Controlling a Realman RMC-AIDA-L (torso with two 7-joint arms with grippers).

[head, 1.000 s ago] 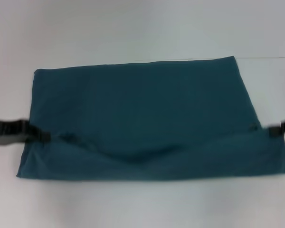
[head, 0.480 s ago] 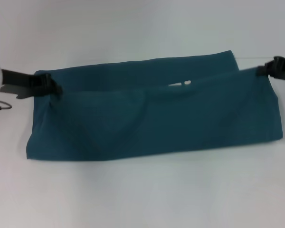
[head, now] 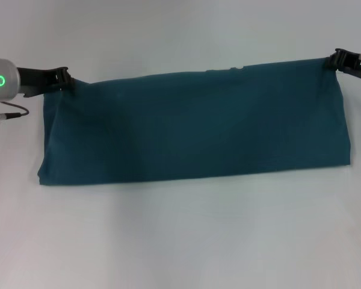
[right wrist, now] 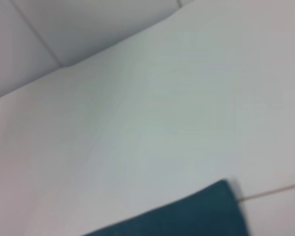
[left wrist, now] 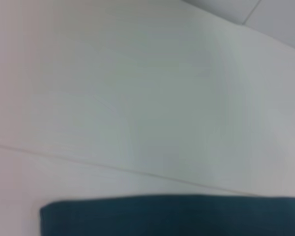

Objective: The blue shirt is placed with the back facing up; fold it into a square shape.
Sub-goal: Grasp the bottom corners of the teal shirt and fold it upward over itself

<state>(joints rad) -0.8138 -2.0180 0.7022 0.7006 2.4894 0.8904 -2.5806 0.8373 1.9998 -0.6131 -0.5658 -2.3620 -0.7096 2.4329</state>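
The blue shirt (head: 192, 126) lies on the white table as a long teal band, folded over on itself, with a speck of white print at its far edge. My left gripper (head: 65, 80) pinches its far left corner. My right gripper (head: 336, 59) pinches its far right corner. Both are shut on the cloth, low over the table. In the left wrist view a strip of the blue shirt (left wrist: 172, 216) shows on the table, and the right wrist view catches a corner of the blue shirt (right wrist: 187, 219). Neither wrist view shows fingers.
The white table (head: 180, 241) spreads wide in front of the shirt and behind it. A cable (head: 9, 109) hangs from my left wrist near the shirt's left end. A thin seam line crosses the table (left wrist: 113, 167).
Both grippers carried the shirt's near edge up and away to the far edge, folding the cloth in half into a narrower band. Its upper layer is still held up off the table, with the sag gone.
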